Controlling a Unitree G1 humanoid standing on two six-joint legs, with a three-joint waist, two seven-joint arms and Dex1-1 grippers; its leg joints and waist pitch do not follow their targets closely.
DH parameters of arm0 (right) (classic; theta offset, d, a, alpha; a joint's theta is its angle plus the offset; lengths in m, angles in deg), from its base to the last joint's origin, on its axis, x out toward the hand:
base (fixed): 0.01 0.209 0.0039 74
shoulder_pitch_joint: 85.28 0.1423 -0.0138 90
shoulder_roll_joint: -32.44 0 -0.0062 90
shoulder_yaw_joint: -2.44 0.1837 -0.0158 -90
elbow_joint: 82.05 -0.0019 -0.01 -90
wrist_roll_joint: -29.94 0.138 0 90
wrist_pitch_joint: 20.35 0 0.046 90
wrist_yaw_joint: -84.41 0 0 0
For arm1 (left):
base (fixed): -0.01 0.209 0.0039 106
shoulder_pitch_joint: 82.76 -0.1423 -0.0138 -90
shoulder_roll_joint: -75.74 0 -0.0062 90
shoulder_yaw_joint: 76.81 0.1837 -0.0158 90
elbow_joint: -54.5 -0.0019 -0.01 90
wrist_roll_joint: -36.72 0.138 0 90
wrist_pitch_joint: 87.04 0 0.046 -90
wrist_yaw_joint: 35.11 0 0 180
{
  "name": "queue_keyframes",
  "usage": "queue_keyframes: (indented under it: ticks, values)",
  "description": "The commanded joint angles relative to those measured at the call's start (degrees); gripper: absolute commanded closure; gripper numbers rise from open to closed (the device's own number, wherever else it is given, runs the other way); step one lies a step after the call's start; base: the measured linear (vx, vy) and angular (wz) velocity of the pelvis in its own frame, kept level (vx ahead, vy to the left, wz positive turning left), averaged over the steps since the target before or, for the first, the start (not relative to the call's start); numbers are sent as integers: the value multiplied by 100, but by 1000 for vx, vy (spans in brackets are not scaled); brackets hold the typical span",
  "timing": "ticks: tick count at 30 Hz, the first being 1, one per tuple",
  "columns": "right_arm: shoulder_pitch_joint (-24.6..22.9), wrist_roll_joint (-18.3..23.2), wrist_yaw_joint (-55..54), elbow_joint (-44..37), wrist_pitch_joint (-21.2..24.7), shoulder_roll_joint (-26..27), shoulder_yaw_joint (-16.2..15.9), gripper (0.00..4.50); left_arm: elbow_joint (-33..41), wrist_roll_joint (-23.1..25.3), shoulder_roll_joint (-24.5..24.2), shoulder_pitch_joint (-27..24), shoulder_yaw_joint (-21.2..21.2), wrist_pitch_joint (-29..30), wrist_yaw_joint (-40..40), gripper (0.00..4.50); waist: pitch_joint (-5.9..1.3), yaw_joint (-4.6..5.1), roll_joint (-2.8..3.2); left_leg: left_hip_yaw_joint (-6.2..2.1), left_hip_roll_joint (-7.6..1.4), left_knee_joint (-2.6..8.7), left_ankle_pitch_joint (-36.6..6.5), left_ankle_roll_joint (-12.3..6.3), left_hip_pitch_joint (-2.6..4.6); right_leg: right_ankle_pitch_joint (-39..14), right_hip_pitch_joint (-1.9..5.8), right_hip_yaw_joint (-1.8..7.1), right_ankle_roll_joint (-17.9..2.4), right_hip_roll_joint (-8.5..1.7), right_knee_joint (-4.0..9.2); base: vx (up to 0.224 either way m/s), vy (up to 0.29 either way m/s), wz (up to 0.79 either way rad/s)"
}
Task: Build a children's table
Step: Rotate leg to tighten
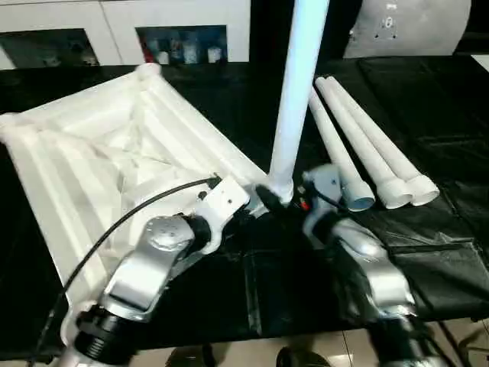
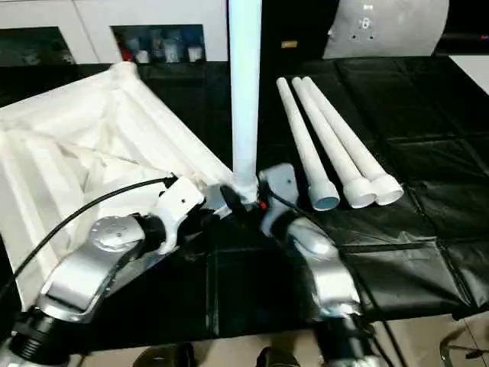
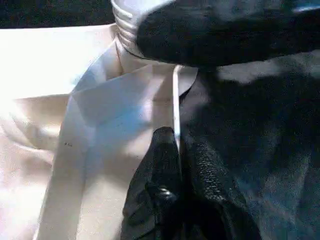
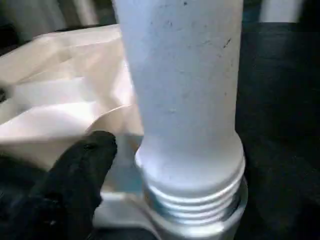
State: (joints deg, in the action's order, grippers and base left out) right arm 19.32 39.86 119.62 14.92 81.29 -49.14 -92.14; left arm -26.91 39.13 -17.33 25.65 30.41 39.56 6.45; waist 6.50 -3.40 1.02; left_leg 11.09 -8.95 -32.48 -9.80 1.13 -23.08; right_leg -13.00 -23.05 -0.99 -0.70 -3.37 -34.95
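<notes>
A leg (image 1: 296, 92) stands upright at the near corner of the upturned top (image 1: 99, 160).

The leg's threaded base sits in the corner socket, with the right gripper open beside it. The left gripper (image 3: 175, 190) is closed on the top's rim beside that corner. The top is seen ribbed side up on the black table (image 1: 451, 107). Three more legs (image 2: 336, 145) are laid side by side to the right.

Upright leg (image 1: 296, 99) and both end effectors crowd the tabletop's (image 1: 99, 160) near corner. Three loose legs (image 1: 367, 157) block the counter (image 1: 451, 138) just right. Bare counter lies open farther right and along the front edge.
</notes>
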Motion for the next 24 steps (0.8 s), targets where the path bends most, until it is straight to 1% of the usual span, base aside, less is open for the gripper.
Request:
queue_keyframes:
  ticks: [1, 2, 4, 5, 6, 7, 8, 9, 11, 13, 14, 16, 17, 18, 19, 20, 21, 22, 23, 24]
  values:
    - [-90, 237, 714, -255, -150, -281, -74, 5, -32, -47, -267, -24, 52, -369, 361, 450, -335, -7, 25, -209, -431, 336, -640, -488, 181, 497, 269, 227, -1278, -452, 342, 0, 0, 0]
    - [-92, 274, 874, -266, -183, -389, -68, 5, -45, -84, -347, -42, 66, -463, 481, 450, -351, -7, 17, -207, -426, 323, -574, -529, 173, 616, 282, 222, -1300, -449, 320, 0, 0, 0]
    - [-84, 388, 1276, -287, -196, -638, -49, 5, -70, -140, -541, -82, 115, -685, 771, 450, -352, -10, 16, -209, -418, 314, -529, -588, 167, 685, 282, 214, -1352, -452, 311, 0, 0, 0]
    - [-62, 507, 1776, -301, -194, -944, -71, 5, -130, -224, -759, -117, 182, -1013, 1147, 450, -357, -17, 13, -209, -417, 304, -522, -636, 169, 708, 291, 217, -1372, -460, 309, 0, 0, 0]
    - [-62, 507, 1776, -301, -194, -944, -71, 5, -130, -224, -759, -117, 182, -1013, 1147, 450, -374, -19, 16, -209, -419, 294, -523, -669, 173, 723, 296, 214, -1387, -459, 304, 0, 0, 0]
    - [-34, 509, 1949, -273, -204, -1079, -96, 5, -179, -241, -869, -122, 230, -1162, 1312, 450, -364, -21, 24, -198, -430, 295, -523, -679, 180, 723, 276, 216, -1426, -460, 299, 0, 0, 0]
    - [30, 500, 2290, -218, -223, -1312, -208, 5, -319, -247, -1057, -104, 319, -1545, 1602, 450, -375, -34, 36, -205, -416, 283, -532, -703, 184, 684, 281, 205, -1455, -450, 308, 0, 0, 0]
    - [80, 470, 2447, -168, -269, -1422, -275, 5, -402, -269, -1138, -83, 354, -1693, 1768, 450, -375, -44, 24, -204, -423, 287, -521, -713, 187, 668, 279, 205, -1469, -454, 302, 0, 0, 0]
    - [186, 452, 2695, -61, -334, -1567, -357, 5, -550, -338, -1263, -41, 409, -1953, 2058, 450, -377, -52, 36, -195, -427, 283, -551, -701, 200, 633, 267, 205, -1521, -459, 295, 0, 0, 0]
    - [390, 454, 2991, 136, -410, -1681, -418, 5, -735, -413, -1415, 27, 474, -2242, 2437, 450, -382, -67, 43, -193, -433, 287, -624, -659, 209, 479, 256, 201, -1574, -464, 292, 0, 0, 0]
    - [463, 447, 3112, 200, -441, -1723, -451, 5, -796, -414, -1488, 59, 516, -2345, 2575, 450, -380, -80, 46, -189, -440, 291, -678, -620, 214, 374, 255, 201, -1586, -464, 296, 0, 0, 0]
    - [513, 451, 3223, 244, -463, -1763, -483, 5, -850, -415, -1548, 87, 550, -2437, 2686, 450, -387, -115, 45, -184, -455, 287, -692, -589, 229, 375, 249, 204, -1603, -467, 288, 0, 0, 0]
    - [574, 451, 3370, 297, -481, -1809, -523, 5, -938, -401, -1621, 128, 591, -2581, 2819, 450, -396, -139, 40, -176, -456, 283, -672, -579, 240, 398, 243, 203, -1621, -460, 281, 0, 0, 0]
    - [626, 450, 3504, 343, -497, -1847, -569, 5, -1030, -385, -1689, 171, 631, -2734, 2948, 450, -395, -164, 40, -172, -445, 274, -684, -585, 231, 378, 241, 203, -1615, -455, 278, 0, 0, 0]
    - [626, 450, 3504, 343, -497, -1847, -569, 5, -1030, -385, -1689, 171, 631, -2734, 2948, 450, -395, -164, 40, -172, -445, 274, -684, -585, 231, 378, 241, 203, -1615, -455, 278, 0, 0, 0]
    - [706, 457, 3768, 421, -549, -1926, -692, 5, -1205, -369, -1769, 248, 666, -2980, 3159, 450, -392, -173, 38, -176, -450, 275, -683, -581, 218, 378, 241, 203, -1608, -469, 266, 0, 0, 0]
    - [740, 456, 3916, 455, -581, -1955, -761, 5, -1298, -354, -1800, 298, 688, -3104, 3264, 450, -396, -172, 31, -180, -450, 276, -717, -562, 207, 303, 256, 203, -1606, -487, 267, 0, 0, 0]
    - [761, 472, 4051, 467, -575, -1973, -822, 5, -1378, -330, -1826, 345, 713, -3200, 3345, 450, -398, -169, 33, -179, -446, 275, -730, -558, 210, 271, 254, 199, -1615, -483, 271, 0, 0, 0]
    - [769, 485, 4141, 472, -572, -1983, -858, 5, -1431, -318, -1845, 372, 731, -3277, 3401, 450, -394, -179, 14, -173, -448, 270, -749, -563, 214, 228, 246, 205, -1620, -480, 273, 0, 0, 0]
    - [770, 486, 4234, 457, -575, -1992, -915, 5, -1487, -309, -1853, 404, 749, -3348, 3451, 450, -398, -178, 17, -177, -452, 272, -738, -564, 204, 216, 252, 203, -1617, -489, 263, 0, 0, 0]
